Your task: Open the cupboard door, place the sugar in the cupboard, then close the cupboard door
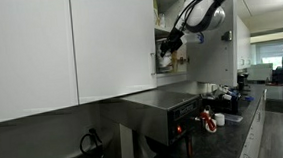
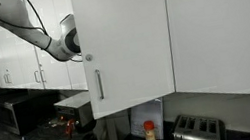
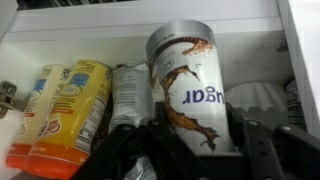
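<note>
The sugar is a grey-white canister with a brown splash print and the word "sugar", which reads upside down in the wrist view. My gripper is shut on it, one black finger on each side. It holds the sugar inside the cupboard, with the sugar's far end at the white shelf, beside yellow packages. In an exterior view my gripper reaches into the open cupboard. In an exterior view the cupboard door stands open with its silver handle and hides the gripper.
A foil-grey package stands close beside the sugar. The neighbouring white door is shut. Below are a metal appliance, a microwave, a toaster, a small bottle and a cluttered dark counter.
</note>
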